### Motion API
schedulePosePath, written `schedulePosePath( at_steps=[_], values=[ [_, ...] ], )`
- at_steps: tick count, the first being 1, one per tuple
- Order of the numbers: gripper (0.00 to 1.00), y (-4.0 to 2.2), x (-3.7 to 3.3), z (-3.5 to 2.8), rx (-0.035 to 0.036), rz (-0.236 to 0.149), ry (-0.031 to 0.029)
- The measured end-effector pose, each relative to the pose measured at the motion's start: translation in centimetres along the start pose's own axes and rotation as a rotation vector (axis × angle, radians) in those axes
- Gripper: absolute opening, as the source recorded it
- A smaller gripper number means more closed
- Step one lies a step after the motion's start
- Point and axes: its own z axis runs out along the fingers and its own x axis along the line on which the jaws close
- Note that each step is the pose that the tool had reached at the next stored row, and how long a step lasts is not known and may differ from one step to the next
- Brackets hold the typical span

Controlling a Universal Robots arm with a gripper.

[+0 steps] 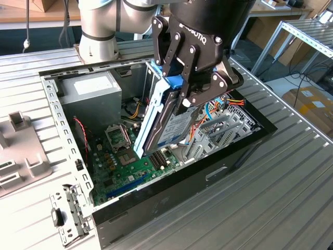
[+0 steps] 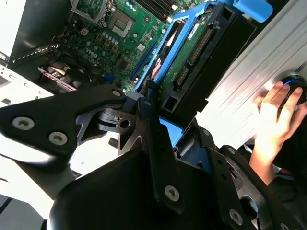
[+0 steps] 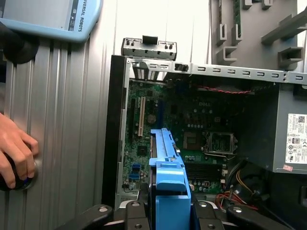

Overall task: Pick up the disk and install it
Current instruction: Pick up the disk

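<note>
A black robot gripper (image 1: 177, 88) is clenching its fingers on the disk (image 1: 170, 130), a grey metal hard drive framed by light-blue plastic rails. The disk is hanging on edge, steeply tilted, over the middle of an open computer case (image 1: 208, 182). The case is lying on a ribbed metal table (image 1: 281, 198) with its open side facing up. The lower end of the disk is over the green motherboard (image 1: 117, 166). How far above the board it is, and whether it is touching anything there, cannot be told. A grey power supply (image 1: 91, 91) is sitting in the corner of the case nearest the arm's base. In the first wrist view, a person's hand (image 3: 14, 155) is resting on the table, apart from the black outer wall of the case. A tablet-like device with a light-blue edge (image 3: 48, 17) is lying near the table's edge.
</note>
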Motion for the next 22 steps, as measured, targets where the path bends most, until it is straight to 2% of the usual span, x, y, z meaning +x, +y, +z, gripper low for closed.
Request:
schedulePosePath(
  at_steps=[10,22],
  values=[
    [0.37,-0.93,0.24,-0.01,0.0,0.0,0.0],
    [0.37,-1.64,0.43,-0.02,0.0,0.0,0.0]
  ],
)
